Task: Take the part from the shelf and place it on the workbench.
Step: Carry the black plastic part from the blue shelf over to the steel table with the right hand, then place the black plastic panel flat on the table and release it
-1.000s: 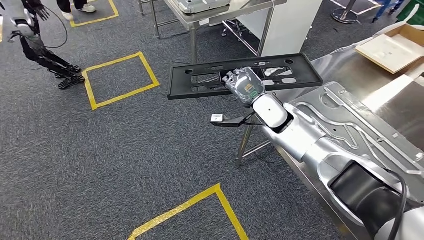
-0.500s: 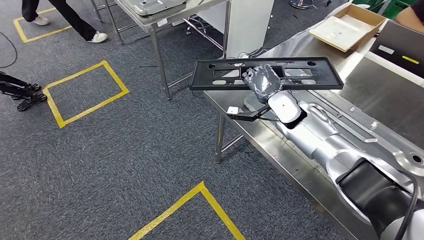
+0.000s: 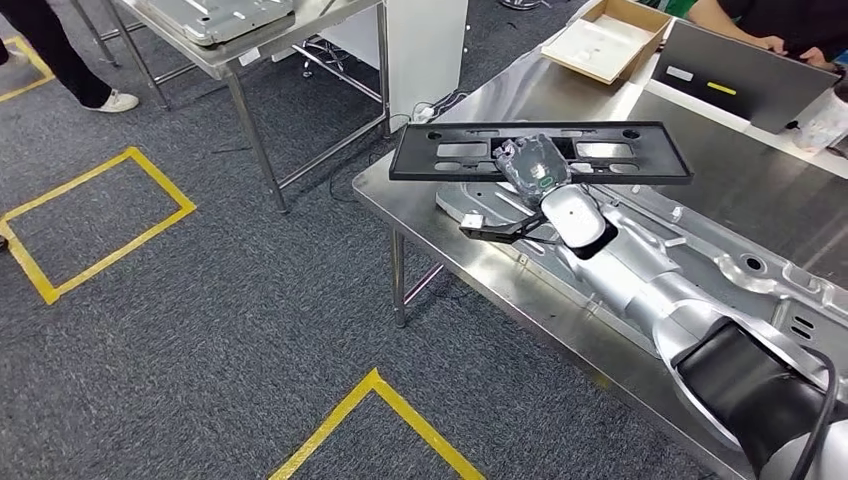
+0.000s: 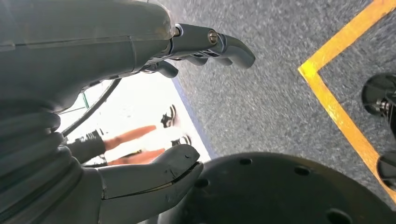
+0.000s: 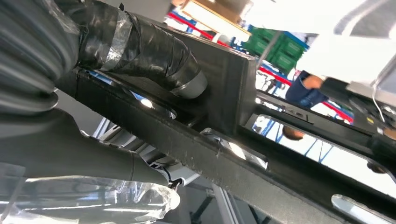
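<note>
The black plastic frame panel (image 3: 541, 152) is what I'm carrying, and right now it hangs level in the air over the near corner of the steel bench (image 3: 470, 262), not yet set down. My right robot hand (image 3: 530, 166) is clamped on it at the middle of its long side; I take that mid-span hold to be what keeps the two ends balanced so the panel stays flat instead of drooping. In the right wrist view the taped fingers (image 5: 140, 49) wrap over the top of a bar of the panel (image 5: 243, 168) while the thumb sits beneath it, so the hold is a pinch through one of the cut-outs.

Directly beneath the right robot hand lies a stamped silver metal part (image 3: 700, 262), running along the bench back toward my arm. That matters: lowering straight down would likely land the panel on top of it, so I judge a bare stretch of bench, beyond the hand, is the better spot. Further beyond the hand sit an open cardboard box (image 3: 605, 38) and a dark laptop lid (image 3: 738, 72), with a person's arm (image 3: 745, 28) behind it.

My left robot hand (image 4: 140, 93) hangs beside my body over the carpet, fingers loosely apart and grasping nothing, out of the way of the carry.
</note>
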You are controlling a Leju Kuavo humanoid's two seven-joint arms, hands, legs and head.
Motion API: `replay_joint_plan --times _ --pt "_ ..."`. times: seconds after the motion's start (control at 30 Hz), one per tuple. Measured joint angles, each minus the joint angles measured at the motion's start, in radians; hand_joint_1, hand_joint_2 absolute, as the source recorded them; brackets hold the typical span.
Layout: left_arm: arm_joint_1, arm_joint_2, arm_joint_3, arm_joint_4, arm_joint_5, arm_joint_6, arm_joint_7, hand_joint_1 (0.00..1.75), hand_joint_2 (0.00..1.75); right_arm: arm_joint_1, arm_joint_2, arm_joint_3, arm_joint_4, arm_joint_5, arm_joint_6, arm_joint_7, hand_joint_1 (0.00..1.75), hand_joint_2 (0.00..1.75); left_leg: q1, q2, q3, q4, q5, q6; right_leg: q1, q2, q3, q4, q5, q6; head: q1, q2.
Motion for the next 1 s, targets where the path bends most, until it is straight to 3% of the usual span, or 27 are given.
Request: replay_joint_plan --times 0.03,0.1,0.17,0.2,0.23,0.27,0.33,0.4,0.47,0.5,0.57,0.63,0.67,0.7,0.73,0.77,0.83,0.87,0.97,1.0 --pt "0.000 -0.001 0.000 0.000 0.000 0.001 0.000 0.00 1.75 0.001 -0.001 -0.004 0.005 0.000 -0.001 0.000 1.75 1.75 0.001 0.012 0.003 -0.009 0.005 0.006 0.002 -0.028 -0.011 0.022 -0.016 0.003 0.000 0.000" --pt "0.001 -0.002 0.000 0.000 0.000 0.002 0.001 0.00 1.75 0.000 0.000 -0.012 0.014 0.000 -0.002 0.000 1.75 1.75 -0.001 0.035 0.006 -0.016 0.009 0.013 0.006 -0.089 -0.058 0.125 -0.074 0.006 0.001 0.000" --pt "0.003 -0.002 0.000 0.000 0.000 0.003 0.002 0.00 1.75 0.004 0.002 -0.015 0.022 0.000 -0.002 0.000 1.75 1.75 -0.003 0.059 0.005 -0.015 0.007 0.014 0.003 -0.106 -0.108 0.237 -0.116 0.011 0.001 0.000" --pt "0.004 -0.003 0.000 0.000 0.000 0.003 0.002 0.00 1.75 0.006 0.002 -0.016 0.027 0.000 -0.002 0.000 1.75 1.75 -0.003 0.072 0.006 -0.014 0.005 0.014 0.001 -0.109 -0.114 0.253 -0.112 0.013 0.000 0.000" --pt "0.003 -0.004 0.000 0.000 0.000 0.003 0.003 0.00 1.75 0.007 0.002 -0.017 0.030 0.000 -0.002 0.000 1.75 1.75 -0.003 0.084 0.006 -0.011 0.002 0.012 -0.001 -0.113 -0.100 0.229 -0.091 0.015 0.000 0.000" --pt "0.003 -0.006 0.000 0.000 0.000 0.003 0.003 0.00 1.75 0.006 0.003 -0.018 0.034 0.000 -0.002 0.000 1.75 1.75 -0.002 0.095 0.007 -0.008 -0.002 0.010 -0.002 -0.124 -0.068 0.170 -0.059 0.017 0.000 0.000" --pt "0.002 -0.007 0.001 0.000 0.000 0.003 0.003 0.00 1.75 0.002 0.004 -0.025 0.037 0.000 -0.002 0.000 1.75 1.75 -0.006 0.116 0.008 0.001 -0.011 0.002 0.004 -0.170 -0.003 0.046 -0.017 0.014 0.000 0.000" --pt "0.002 -0.007 0.003 0.000 0.000 0.003 0.003 0.00 1.75 0.002 0.006 -0.032 0.041 0.000 -0.001 0.001 1.75 1.75 -0.014 0.134 0.011 0.006 -0.019 -0.007 0.013 -0.191 0.018 -0.001 -0.013 0.003 0.000 0.000" --pt "0.001 -0.007 0.006 0.000 0.000 0.004 0.003 0.00 1.75 0.007 0.007 -0.037 0.046 0.000 0.001 0.002 1.75 1.75 -0.016 0.153 0.015 0.006 -0.025 -0.015 0.014 -0.166 0.016 -0.002 -0.010 -0.009 0.000 0.000" --pt "0.001 -0.007 0.007 0.000 0.000 0.005 0.003 0.00 1.75 0.010 0.007 -0.040 0.048 0.000 0.002 0.002 1.75 1.75 -0.013 0.149 0.015 0.012 -0.032 -0.020 0.012 -0.154 0.017 -0.003 -0.009 -0.015 0.000 0.000" --pt "0.000 -0.007 0.008 0.000 0.000 0.007 0.003 0.00 1.75 0.013 0.009 -0.049 0.051 0.000 0.005 0.002 1.75 1.75 -0.007 0.107 -0.007 0.069 -0.073 -0.029 0.009 -0.134 0.018 -0.006 -0.006 -0.028 -0.001 0.000" --pt "0.003 -0.007 0.010 0.000 0.000 0.008 0.004 0.00 1.75 0.018 0.014 -0.054 0.054 0.000 0.007 0.002 1.75 1.75 -0.004 0.062 -0.066 0.196 -0.133 -0.033 0.008 -0.112 0.018 -0.006 -0.006 -0.035 -0.001 0.000" --pt "0.004 -0.007 0.011 0.000 0.000 0.009 0.004 0.00 1.75 0.024 0.018 -0.056 0.056 0.000 0.008 0.002 1.75 1.75 -0.004 0.053 -0.097 0.257 -0.153 -0.033 0.009 -0.098 0.018 -0.006 -0.006 -0.036 0.000 0.000" --pt "0.005 -0.007 0.012 0.000 0.000 0.009 0.004 0.00 1.75 0.031 0.021 -0.059 0.059 0.000 0.009 0.002 1.75 1.75 -0.004 0.049 -0.116 0.289 -0.154 -0.031 0.010 -0.084 0.018 -0.005 -0.006 -0.036 -0.001 0.000" --pt "0.005 -0.007 0.014 0.000 0.000 0.009 0.005 0.00 1.75 0.037 0.024 -0.063 0.062 0.000 0.011 0.002 1.75 1.75 -0.005 0.046 -0.119 0.285 -0.137 -0.028 0.011 -0.070 0.018 -0.003 -0.006 -0.036 0.000 0.000" --pt "0.005 -0.007 0.015 0.000 0.000 0.010 0.006 0.00 1.75 0.041 0.026 -0.067 0.066 0.000 0.013 0.002 1.75 1.75 -0.005 0.041 -0.103 0.241 -0.103 -0.023 0.012 -0.058 0.018 -0.002 -0.006 -0.036 0.000 0.000" --pt "0.005 -0.006 0.017 0.000 0.000 0.010 0.006 0.00 1.75 0.044 0.032 -0.074 0.074 0.000 0.020 0.004 1.75 1.75 -0.005 0.018 -0.047 0.106 -0.033 -0.010 0.013 -0.037 0.018 0.001 -0.006 -0.035 -0.001 0.000" --pt "0.004 -0.006 0.018 0.000 0.000 0.011 0.006 0.00 1.75 0.044 0.035 -0.076 0.081 0.000 0.024 0.004 1.75 1.75 -0.006 0.008 -0.025 0.056 -0.015 -0.006 0.013 -0.028 0.016 0.001 -0.005 -0.032 -0.001 0.000" --pt "-0.002 -0.005 0.021 0.000 0.000 0.012 0.006 0.00 1.75 0.047 0.040 -0.081 0.112 0.000 0.035 0.001 1.75 1.75 -0.008 0.007 -0.006 0.014 -0.008 0.001 0.010 -0.009 0.013 -0.005 0.003 -0.014 0.000 0.000" --pt "-0.004 -0.005 0.022 0.000 0.000 0.012 0.006 0.00 1.75 0.050 0.041 -0.083 0.122 0.000 0.036 0.001 1.75 1.75 -0.007 0.012 -0.004 0.007 -0.002 0.005 0.009 -0.013 0.012 -0.007 0.003 -0.008 0.000 0.000"
